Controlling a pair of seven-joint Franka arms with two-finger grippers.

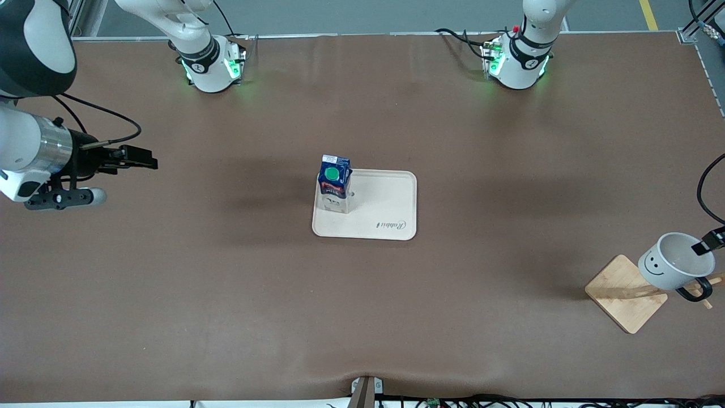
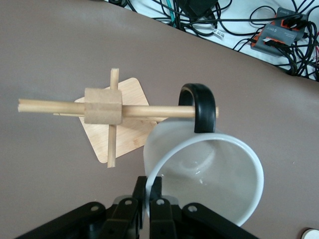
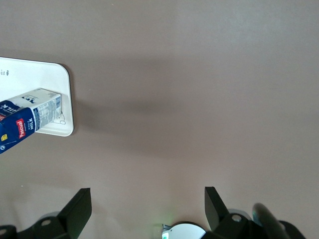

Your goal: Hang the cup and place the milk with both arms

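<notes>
The white smiley cup [image 1: 671,262] hangs tilted over the wooden rack's base [image 1: 626,294] at the left arm's end of the table. My left gripper [image 1: 705,243] is shut on the cup's rim. In the left wrist view my left gripper [image 2: 148,186] pinches the thin rim of the cup [image 2: 209,169], and the rack's peg [image 2: 149,111] runs through the black handle [image 2: 198,107]. The blue milk [image 1: 334,184] stands upright on a corner of the cream tray [image 1: 385,209] mid-table. My right gripper [image 1: 141,158] waits open over the right arm's end, well apart from the milk [image 3: 27,117].
The rack has a square block [image 2: 103,105] with crossed pegs above its base [image 2: 129,134]. Cables and a small box [image 2: 279,35] lie off the table's edge past the rack. Bare brown table [image 1: 226,283] surrounds the tray [image 3: 35,74].
</notes>
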